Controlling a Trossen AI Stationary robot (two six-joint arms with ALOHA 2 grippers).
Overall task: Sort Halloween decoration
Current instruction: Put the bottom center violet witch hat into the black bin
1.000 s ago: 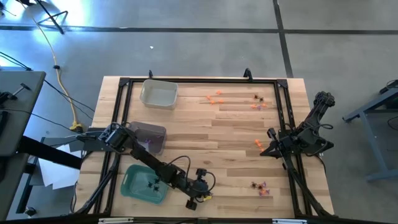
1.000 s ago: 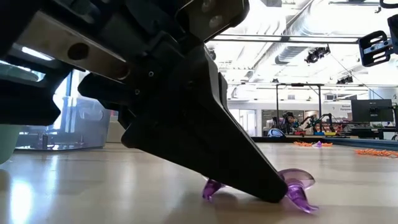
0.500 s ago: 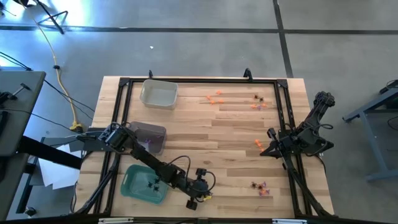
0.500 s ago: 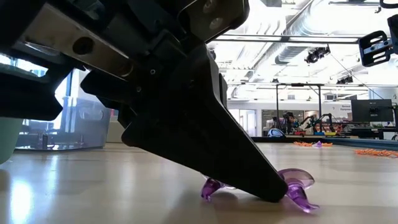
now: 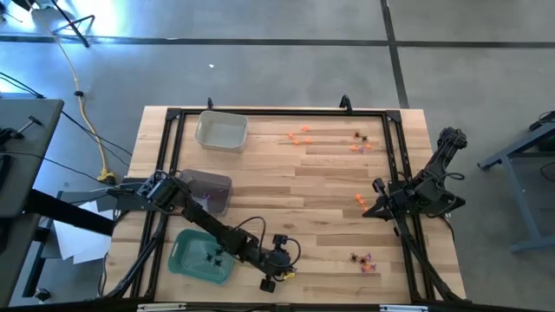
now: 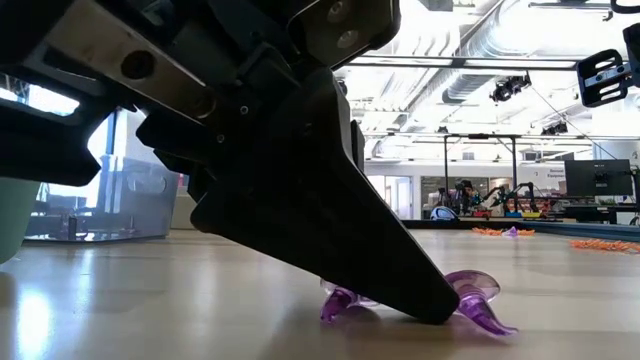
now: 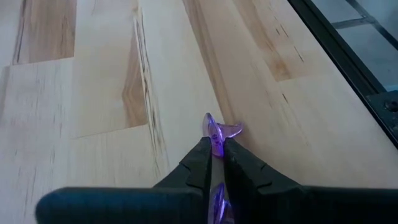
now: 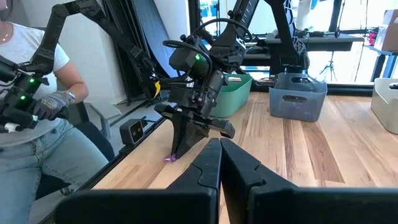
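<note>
1. You are looking at a wooden table [image 5: 329,186] where the left arm is reaching down near the front edge, beside the green tray [image 5: 201,256]; in the high view the arm's own body is hiding whatever sits under its fingertips.
2. The grey bin [image 5: 211,191] and the clear tray [image 5: 221,132] are lying farther back on the left side, and the left arm is crossing over part of the grey bin, so its contents are hard to read.
3. The right gripper [image 5: 375,211] is waiting at the right side of the table, fingers pressed together with nothing between them; an orange trinket [image 5: 360,200] is lying just beside it.
4. The left gripper [image 7: 213,151] is sitting with its tips on the wood, fingers narrow and pinching a purple trinket [image 7: 219,132] between them.
5. In the low view the dark finger [image 6: 340,230] is covering the middle of that purple trinket [image 6: 478,297], so you are seeing only its two ends poking out on either side.
6. The trinket's long axis is running along the slot between the fingers: one end is pointing forward past the tips with a curled lobe, the other is showing back inside the gap.
7. It is resting on the table surface, near the front edge.
8. Small clusters of orange, purple and dark pieces are lying at the far right [image 5: 357,142], at far centre [image 5: 299,137] and at front right [image 5: 362,260]; they are too small to tell apart.
</note>
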